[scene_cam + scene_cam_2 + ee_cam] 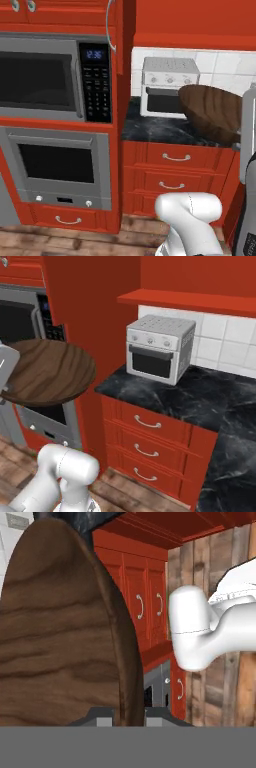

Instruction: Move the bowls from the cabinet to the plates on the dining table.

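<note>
A dark brown grained wooden bowl (212, 112) (47, 371) hangs tilted in the air in front of the counter. My gripper (129, 716) is shut on its rim, and the bowl (60, 637) stands edge-on across the left half of the hand view. The red wall cabinet (65, 12) with its long curved silver handle (109, 27) sits at the top of the left base view, up and left of the bowl. The plates and the dining table are out of view.
A white toaster oven (167, 85) (160, 348) stands on the black marble counter (200, 401) behind the bowl. Red drawers (175, 172) sit below it. A microwave (40, 80) and wall oven (57, 165) stand to the left. A red shelf (190, 301) juts out above.
</note>
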